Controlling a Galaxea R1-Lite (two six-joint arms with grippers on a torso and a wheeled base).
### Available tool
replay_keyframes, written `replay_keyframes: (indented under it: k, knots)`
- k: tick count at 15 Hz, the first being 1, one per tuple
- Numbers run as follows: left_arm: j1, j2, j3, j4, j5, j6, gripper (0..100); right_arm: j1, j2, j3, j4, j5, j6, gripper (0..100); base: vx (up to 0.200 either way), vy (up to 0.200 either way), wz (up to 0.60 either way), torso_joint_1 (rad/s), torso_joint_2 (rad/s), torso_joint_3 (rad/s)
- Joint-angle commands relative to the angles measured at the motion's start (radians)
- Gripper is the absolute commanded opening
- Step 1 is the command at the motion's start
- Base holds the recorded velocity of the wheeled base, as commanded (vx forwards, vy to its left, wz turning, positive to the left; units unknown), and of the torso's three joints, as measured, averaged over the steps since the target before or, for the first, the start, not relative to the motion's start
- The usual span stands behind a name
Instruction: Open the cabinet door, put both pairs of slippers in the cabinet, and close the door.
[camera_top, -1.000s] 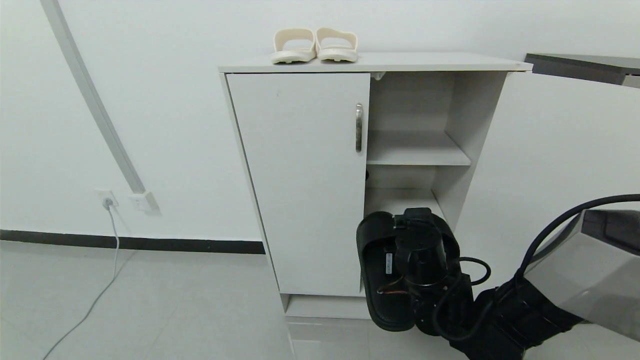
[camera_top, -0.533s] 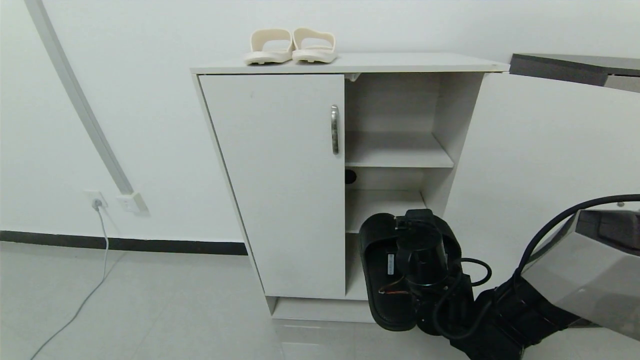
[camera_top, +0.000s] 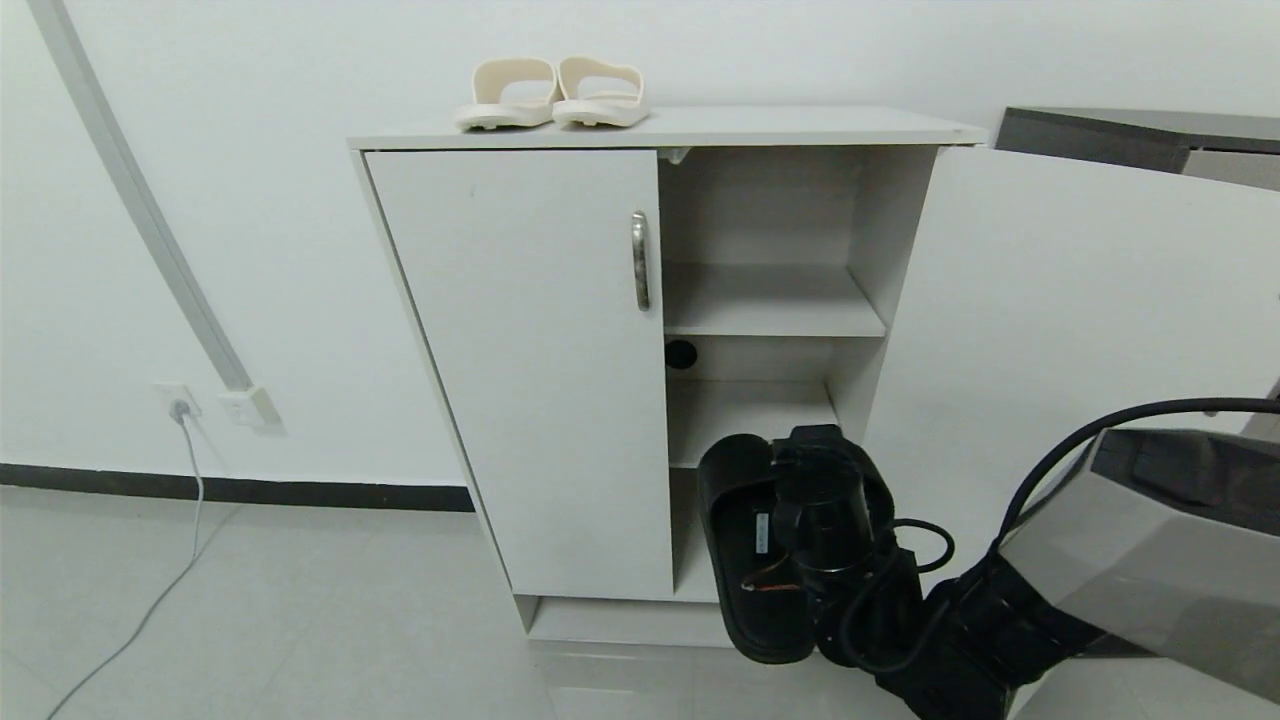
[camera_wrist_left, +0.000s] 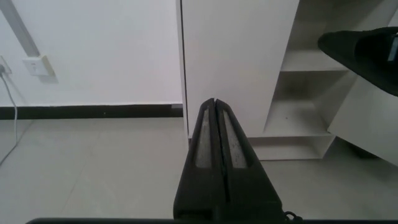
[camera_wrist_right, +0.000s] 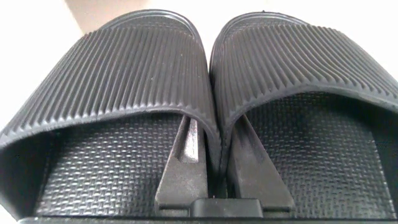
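Note:
A white cabinet (camera_top: 650, 126) stands against the wall, its left door (camera_top: 530, 370) closed and its right door (camera_top: 1050, 300) swung open. On top lies a cream pair of slippers (camera_top: 552, 92). My right gripper (camera_wrist_right: 216, 134) is shut on a black pair of slippers (camera_top: 745, 545), pinching the two inner edges (camera_wrist_right: 211, 93) together. That pair hangs upright in front of the open lower compartment, just below the middle shelf (camera_top: 750, 415). My left gripper (camera_wrist_left: 214, 106) is shut with nothing in it, low over the floor before the cabinet (camera_wrist_left: 236, 62). The black slippers (camera_wrist_left: 367, 50) are off to its side.
The upper shelf (camera_top: 770, 300) is bare. A metal handle (camera_top: 640, 260) runs down the closed door's edge. A wall socket with a grey cable (camera_top: 180, 408) lies far left, with open floor around it. A grey surface (camera_top: 1140, 135) juts out behind the open door.
The whole head view has shifted, so the camera moved right. The black slippers now sit more squarely before the open compartment; the right gripper's hold is unchanged.

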Motion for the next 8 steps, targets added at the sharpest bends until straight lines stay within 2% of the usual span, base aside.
replay_keyframes:
  k: [1, 8]
  knots:
    - [0.000, 0.002, 0.000, 0.000, 0.000, -0.001, 0, -0.007, 0.058, -0.045, -0.004, 0.002, 0.000, 0, 0.000, 0.000, 0.00, 0.000, 0.00, 0.000]
    - [0.000, 0.002, 0.000, 0.000, 0.000, -0.001, 0, -0.015, 0.096, -0.069, -0.004, 0.003, -0.002, 0, 0.000, 0.000, 0.00, 0.000, 0.00, 0.000]
